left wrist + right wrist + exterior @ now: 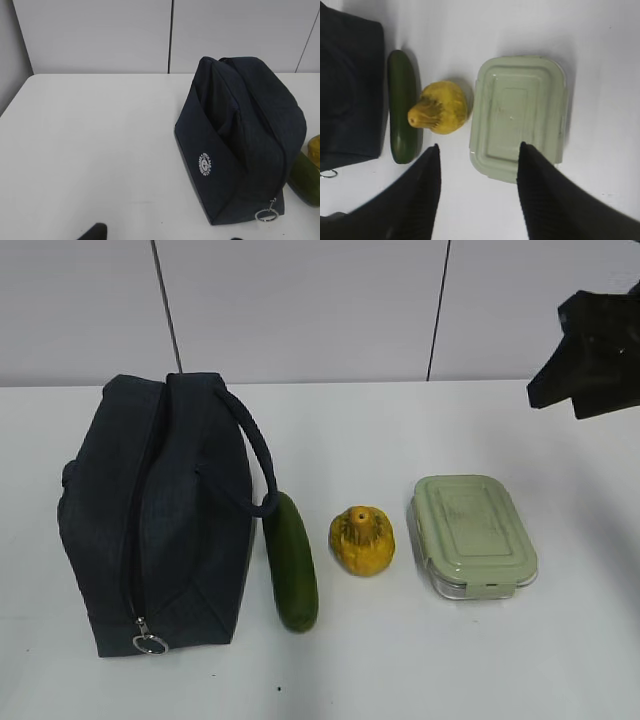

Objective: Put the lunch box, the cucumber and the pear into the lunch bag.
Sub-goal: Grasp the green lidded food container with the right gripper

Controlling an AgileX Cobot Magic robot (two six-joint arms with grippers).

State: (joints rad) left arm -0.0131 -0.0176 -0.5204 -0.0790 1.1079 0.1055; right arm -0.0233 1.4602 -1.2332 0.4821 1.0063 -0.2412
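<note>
The navy lunch bag (150, 520) stands at the left, its silver ring pull (149, 644) hanging at the near bottom corner. The dark green cucumber (292, 562) lies beside the bag, under the handle loop. To its right sit the yellow pear (362, 540) and then the lunch box (472, 535) with its sage-green lid. My right gripper (479, 146) hangs open above the table, over the gap between pear (442, 107) and lunch box (517, 117), holding nothing. My left gripper (165, 237) is open and empty, left of the bag (240, 150), with only its fingertips (95, 232) showing.
The right arm (590, 350) shows as a dark shape high at the back right. A white panelled wall closes off the far side of the white table (450, 430). Bare tabletop (90, 145) spreads left of the bag.
</note>
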